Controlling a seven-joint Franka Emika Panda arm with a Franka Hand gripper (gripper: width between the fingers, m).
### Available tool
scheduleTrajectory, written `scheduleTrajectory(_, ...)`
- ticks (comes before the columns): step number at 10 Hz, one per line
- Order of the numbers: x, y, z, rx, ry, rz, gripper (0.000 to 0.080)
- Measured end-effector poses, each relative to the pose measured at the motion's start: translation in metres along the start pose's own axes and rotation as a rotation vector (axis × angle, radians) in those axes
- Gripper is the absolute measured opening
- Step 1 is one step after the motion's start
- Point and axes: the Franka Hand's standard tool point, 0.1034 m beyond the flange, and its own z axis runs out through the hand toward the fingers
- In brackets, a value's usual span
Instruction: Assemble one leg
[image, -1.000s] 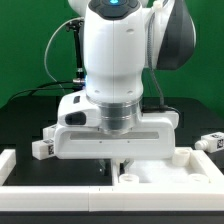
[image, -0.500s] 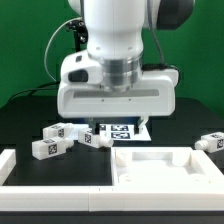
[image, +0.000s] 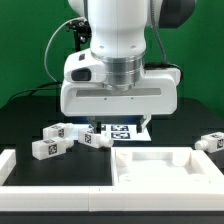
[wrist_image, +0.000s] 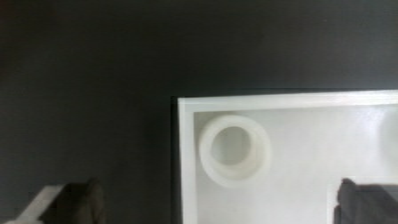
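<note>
Several legs, small white tagged blocks, lie on the black table: three at the exterior view's left (image: 40, 148), (image: 62, 132), (image: 95, 138) and one at its right (image: 210, 143). The large white panel with a raised rim (image: 165, 152) lies in front. My gripper's white hand (image: 118, 98) hangs above the table behind the panel; its fingers show below it. In the wrist view the gripper (wrist_image: 214, 205) is open and empty, with dark fingertips (wrist_image: 63, 205) wide apart. Below it lies a corner of the panel (wrist_image: 338, 130) with a round socket (wrist_image: 235, 150).
The marker board (image: 125, 130) lies under the hand, behind the panel. A white rim piece (image: 12, 165) runs along the front at the exterior view's left. A cable hangs behind the arm against the green backdrop.
A second ago the hand was low at the panel's left edge. It has since risen and stands well above the table, still empty. The legs and the panel have not moved.
</note>
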Motion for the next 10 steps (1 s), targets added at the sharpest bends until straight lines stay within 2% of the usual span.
scheduleTrajectory(1, -0.006, 0.026, 0.000, 0.022, -0.025, 0.084, 0.0648)
scheduleTrajectory(2, -0.008, 0.048, -0.001, 0.016, -0.027, 0.139, 0.0648)
scheduleTrajectory(3, -0.007, 0.060, -0.002, 0.024, -0.004, 0.127, 0.0648)
scheduleTrajectory(4, -0.007, 0.064, -0.002, 0.019, 0.033, 0.102, 0.0648)
scheduleTrajectory(6, -0.008, 0.060, 0.000, 0.018, 0.024, 0.101, 0.0648)
scheduleTrajectory(7, -0.010, 0.064, 0.001, 0.024, 0.020, 0.111, 0.0648)
scheduleTrajectory(8, -0.016, 0.080, 0.004, 0.055, -0.004, 0.167, 0.0648)
scheduleTrajectory(9, -0.022, 0.097, 0.005, 0.070, -0.017, 0.212, 0.0648)
scheduleTrajectory(10, -0.031, 0.111, 0.004, 0.127, -0.052, 0.283, 0.0648)
